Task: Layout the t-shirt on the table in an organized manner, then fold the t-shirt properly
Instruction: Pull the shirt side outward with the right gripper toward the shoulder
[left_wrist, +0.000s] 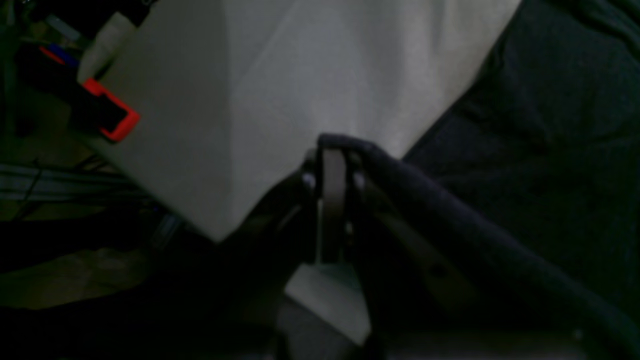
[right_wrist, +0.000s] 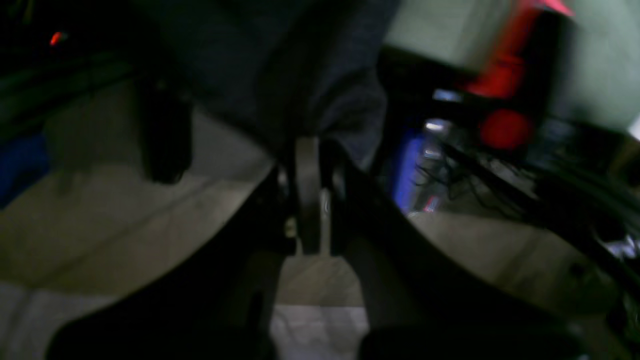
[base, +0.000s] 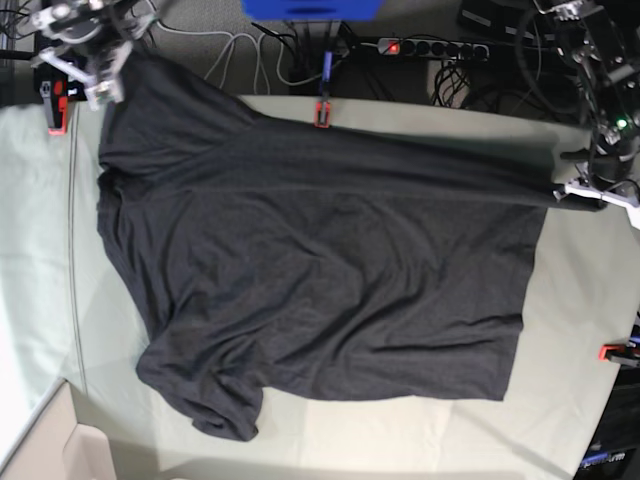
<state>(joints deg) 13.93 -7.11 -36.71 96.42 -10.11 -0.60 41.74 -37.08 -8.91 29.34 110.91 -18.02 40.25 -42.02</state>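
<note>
The t-shirt (base: 320, 270) lies spread over the middle of the table (base: 40, 230), stretched taut along the far edge between the two arms, its near sleeve bunched toward the near left corner. The right gripper (right_wrist: 310, 145) is clenched on a fold of dark cloth at the far left corner, beyond the table edge by a red clamp (base: 55, 105). The left gripper (left_wrist: 332, 150) is pinched on the hem corner near the far right edge, with another clamp (left_wrist: 112, 112) close by.

The risk, as I judge it, is overstretching: both claws hold thin pinches, so a further pull apart could slip one free and let that side collapse. The right claw hangs off the table, so cloth released there could drop over the edge or snag the clamp
</note>
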